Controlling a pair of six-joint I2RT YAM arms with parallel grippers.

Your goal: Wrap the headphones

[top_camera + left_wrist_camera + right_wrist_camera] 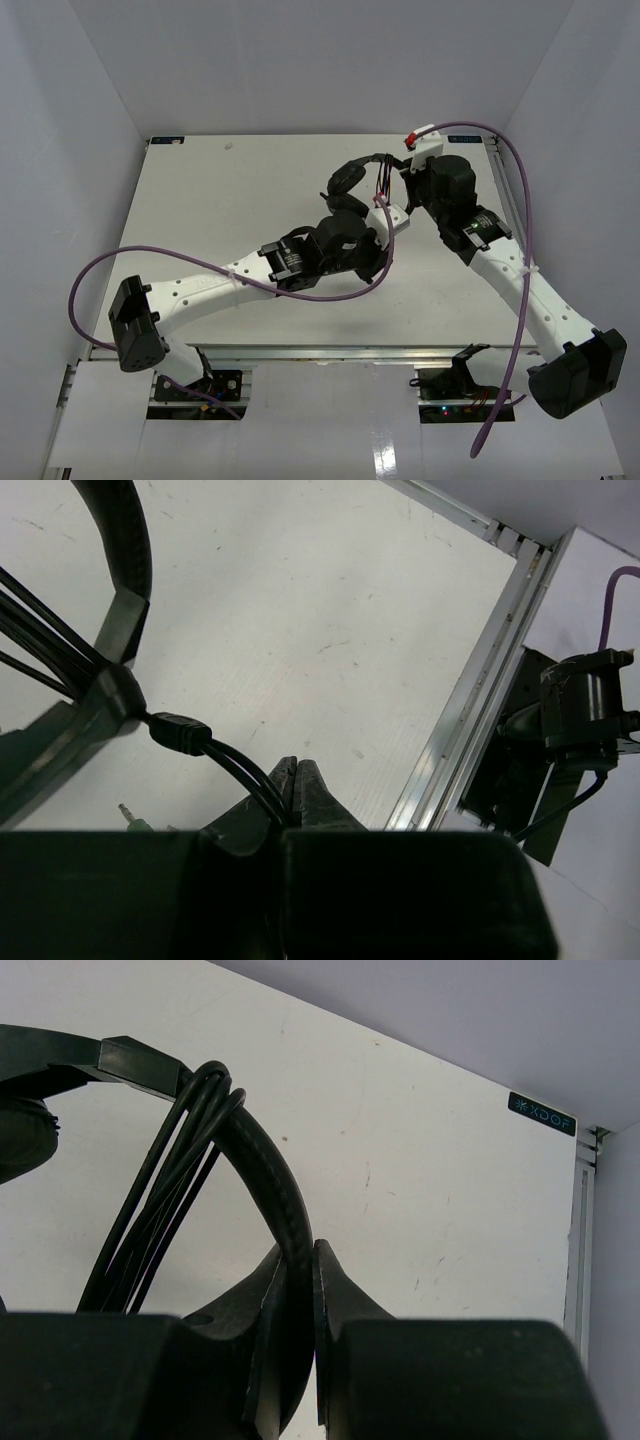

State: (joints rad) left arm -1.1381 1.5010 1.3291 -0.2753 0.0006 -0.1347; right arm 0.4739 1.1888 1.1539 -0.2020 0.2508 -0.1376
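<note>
The black headphones (347, 183) are held up over the far middle of the table, between both arms. My right gripper (298, 1250) is shut on the arched headband (262, 1165); in the top view the right gripper (402, 180) sits just right of the earcups. Several turns of the thin black cord (205, 1088) loop round the headband. My left gripper (297, 765) is shut on the cord (240, 770), just past a small black lump on it (180, 732). In the top view the left gripper (385, 213) is right below the headset. A green plug tip (132, 818) shows by the left gripper.
Thick purple arm cables (300, 293) arc over the table's near half and right side (520, 200). The table's metal right rail (490, 680) and a black arm base (580, 705) lie beyond it. White walls close in the far and side edges.
</note>
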